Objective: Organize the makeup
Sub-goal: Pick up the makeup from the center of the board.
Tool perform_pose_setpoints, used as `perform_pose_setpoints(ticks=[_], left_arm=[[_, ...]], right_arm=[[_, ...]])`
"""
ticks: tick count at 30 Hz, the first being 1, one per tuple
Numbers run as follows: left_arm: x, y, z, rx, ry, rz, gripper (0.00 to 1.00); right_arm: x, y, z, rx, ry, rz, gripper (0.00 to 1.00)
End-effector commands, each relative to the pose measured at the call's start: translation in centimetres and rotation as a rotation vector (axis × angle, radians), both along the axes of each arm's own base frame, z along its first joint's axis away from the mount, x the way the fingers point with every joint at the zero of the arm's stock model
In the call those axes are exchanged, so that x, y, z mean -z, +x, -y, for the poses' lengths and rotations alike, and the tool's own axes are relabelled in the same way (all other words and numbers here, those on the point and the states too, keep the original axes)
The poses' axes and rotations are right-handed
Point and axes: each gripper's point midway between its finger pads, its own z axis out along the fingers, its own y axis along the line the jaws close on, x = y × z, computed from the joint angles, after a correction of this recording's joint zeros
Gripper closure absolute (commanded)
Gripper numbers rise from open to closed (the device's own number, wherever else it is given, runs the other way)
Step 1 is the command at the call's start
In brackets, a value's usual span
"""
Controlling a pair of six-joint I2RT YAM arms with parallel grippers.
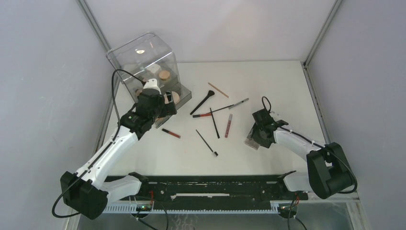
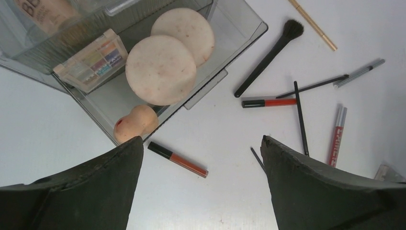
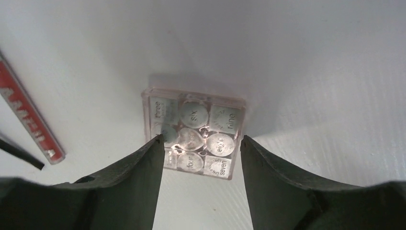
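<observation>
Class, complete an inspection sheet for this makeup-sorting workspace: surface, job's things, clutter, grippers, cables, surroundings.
Surface: white table, flat.
Job's things: puffs, eyeshadow palette and sponge in the organizer's open drawer; brushes and lip tubes loose on the table.
Clutter: nothing seen.
Grippers: left gripper open, empty, above the drawer front; right gripper straddling a clear palette, grip unclear.
Cables: black cable looping over the left arm.
Surroundings: plain walls, metal corner posts.
</observation>
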Motion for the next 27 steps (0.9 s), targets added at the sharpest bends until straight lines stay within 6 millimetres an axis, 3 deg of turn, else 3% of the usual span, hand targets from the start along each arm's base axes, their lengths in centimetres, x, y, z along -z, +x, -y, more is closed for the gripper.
perform_pose_setpoints(ticks=[1,4,7,15,17,22,27], left_arm=[[0.4,-0.1,1.0,0.049,0.013,-0.065,0.05],[1.1,-0.5,2.2,0.102,-0.026,-0.088,0.05],[1.3,-0.9,2.8,0.123,-0.064,-0.087,0.05],[2.1,-1.0,3.2,0.136,-0.079,-0.103,0.05],[2.2,-1.0,3.3,0.139,-0.081,-0.105,0.05],[2.3,-1.2,3.2,0.142,-0.074,-0.108,0.05],[3.1,-1.6,3.6,0.168,-0.071,-0.152,0.05]], right_arm=[[-2.2,1.3,-1.7,-0.120,0.048,0.080,0.33],[-2.2,1.5,-1.8,-0.144,0.046,0.086,0.26],[-1.7,1.3,-1.3,-0.145,0.005,0.044,0.02],[0.1,1.2,-2.0,-0.199,-0.117,-0.091,0.00],[0.8,1.1,-2.4,-0.209,-0.115,-0.122,0.05],[1.4,0.9,-3.6,-0.235,-0.089,-0.136,0.38],[-0.4,1.5,-5.1,-0.287,-0.025,-0.065,0.41]])
